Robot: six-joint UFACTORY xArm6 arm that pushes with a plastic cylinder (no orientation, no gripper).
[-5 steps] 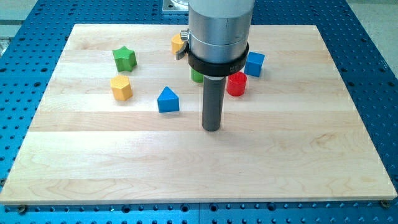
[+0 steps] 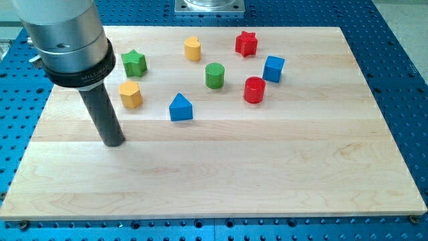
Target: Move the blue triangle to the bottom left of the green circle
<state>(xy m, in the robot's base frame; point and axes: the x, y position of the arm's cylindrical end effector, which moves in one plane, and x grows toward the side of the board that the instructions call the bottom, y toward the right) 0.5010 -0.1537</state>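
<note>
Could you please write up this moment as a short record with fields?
surface: wooden board
my tip, left part of the board, below the yellow block, touching no block
blue triangle, right of my tip
green circle, up and right of the blue triangle
other blocks: green star, second yellow block, red star, blue cube, red cylinder

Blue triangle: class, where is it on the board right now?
The blue triangle sits left of centre, below-left of the green circle, right of the yellow block.
</note>
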